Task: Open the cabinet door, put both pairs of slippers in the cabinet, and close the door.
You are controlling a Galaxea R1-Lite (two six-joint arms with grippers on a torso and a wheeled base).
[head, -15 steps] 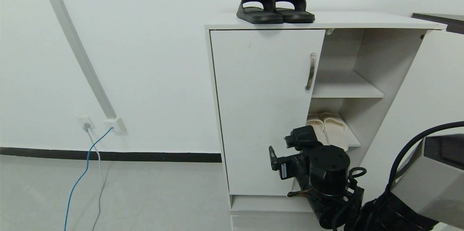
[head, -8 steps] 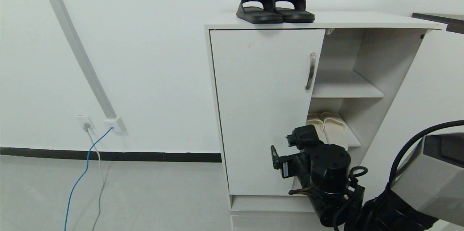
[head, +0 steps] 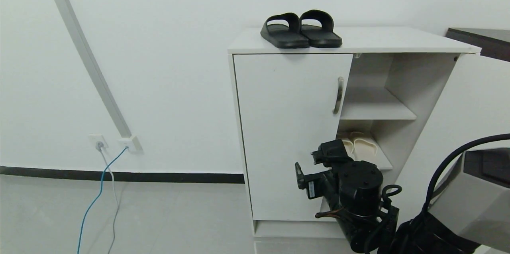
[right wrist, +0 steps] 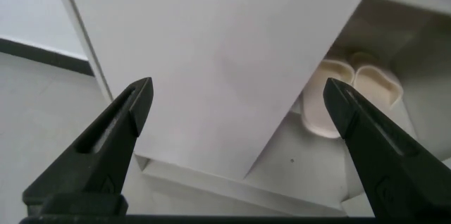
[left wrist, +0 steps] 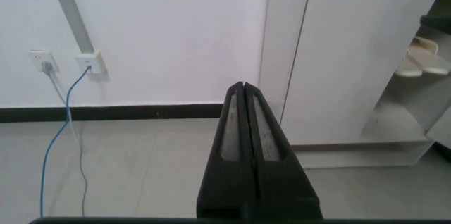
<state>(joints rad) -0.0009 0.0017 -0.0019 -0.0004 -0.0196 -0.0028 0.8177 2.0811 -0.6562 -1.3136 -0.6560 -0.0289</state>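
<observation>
A white cabinet [head: 293,134] stands against the wall, its left door shut with a metal handle [head: 338,95] and its right door [head: 474,118] swung open. A black pair of slippers [head: 301,30] rests on the cabinet top. A cream pair of slippers [head: 360,146] lies on the lower inside shelf, also in the right wrist view as the cream pair [right wrist: 352,90]. My right gripper [right wrist: 238,86] is open and empty, low before the shut door near its free edge; the head view has this right gripper [head: 312,164] too. My left gripper [left wrist: 244,90] is shut on nothing, low, left of the cabinet.
The upper inside shelf [head: 376,114] is bare. Wall sockets [head: 115,142] with a blue and a white cable hang down to the floor at the left. A slanted conduit [head: 83,52] runs up the wall. A dark tabletop [head: 482,36] shows at far right.
The whole head picture has shifted downward, so the camera has moved. The slippers and doors stay put, and the right arm holds about the same place.
</observation>
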